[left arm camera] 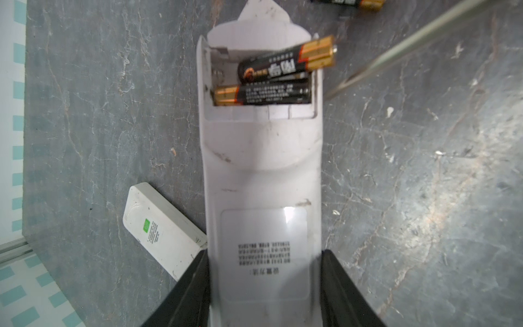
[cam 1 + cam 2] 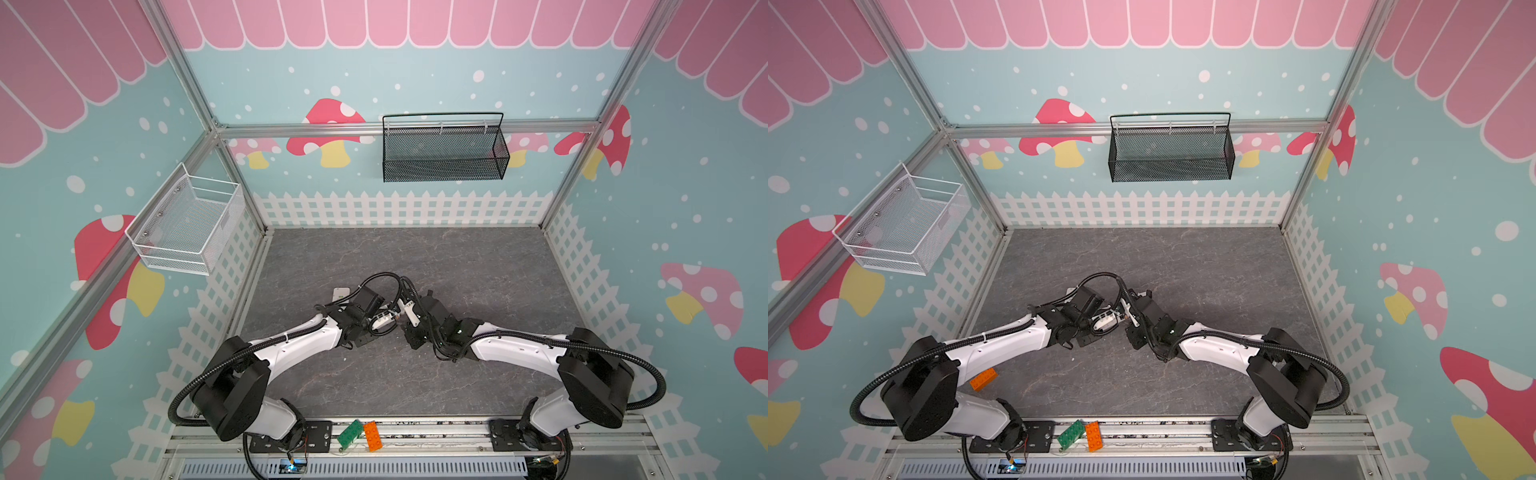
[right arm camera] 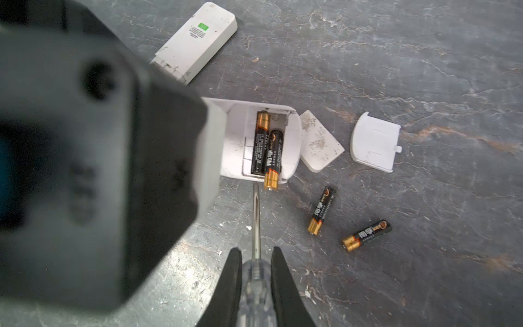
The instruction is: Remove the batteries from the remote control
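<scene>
My left gripper is shut on the white remote control, which lies back side up with its battery bay uncovered. One battery lies flat in the bay. A second battery is tilted up, its gold end sticking out past the remote's edge. Two more batteries lie loose on the grey table. My right gripper is shut on a clear-handled screwdriver. Its tip sits just beside the remote's edge, close to the tilted battery. In both top views the grippers meet mid-table.
A second white remote lies beyond the held one. Two white covers rest on the table nearby. A black mesh basket and a white basket hang on the walls. Green and orange bricks sit on the front rail.
</scene>
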Controlling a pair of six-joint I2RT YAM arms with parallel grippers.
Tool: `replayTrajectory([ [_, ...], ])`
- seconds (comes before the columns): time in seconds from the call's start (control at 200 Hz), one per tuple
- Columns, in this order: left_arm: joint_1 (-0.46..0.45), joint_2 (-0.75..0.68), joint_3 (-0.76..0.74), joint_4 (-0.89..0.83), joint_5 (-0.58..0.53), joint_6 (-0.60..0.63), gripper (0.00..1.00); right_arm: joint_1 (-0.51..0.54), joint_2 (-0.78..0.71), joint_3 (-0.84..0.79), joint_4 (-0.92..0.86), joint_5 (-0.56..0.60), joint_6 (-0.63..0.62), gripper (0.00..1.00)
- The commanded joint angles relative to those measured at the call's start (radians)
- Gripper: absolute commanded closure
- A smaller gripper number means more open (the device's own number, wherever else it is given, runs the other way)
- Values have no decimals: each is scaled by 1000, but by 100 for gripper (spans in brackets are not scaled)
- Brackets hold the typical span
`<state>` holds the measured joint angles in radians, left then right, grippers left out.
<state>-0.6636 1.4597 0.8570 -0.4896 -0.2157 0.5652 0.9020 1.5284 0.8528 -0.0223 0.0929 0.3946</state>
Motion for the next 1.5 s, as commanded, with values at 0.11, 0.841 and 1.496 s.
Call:
replayTrajectory([
  [0.11, -16, -20, -21, 44, -34, 46, 75, -3, -37, 35, -32, 101, 39, 100],
  [0.841, -34, -7, -31, 74, -79, 68, 75, -6, -33, -8, 7, -11, 82, 100],
  [1.496, -51, -21, -50, 74, -57, 79, 75, -14, -11, 28, -23, 123, 105, 100],
])
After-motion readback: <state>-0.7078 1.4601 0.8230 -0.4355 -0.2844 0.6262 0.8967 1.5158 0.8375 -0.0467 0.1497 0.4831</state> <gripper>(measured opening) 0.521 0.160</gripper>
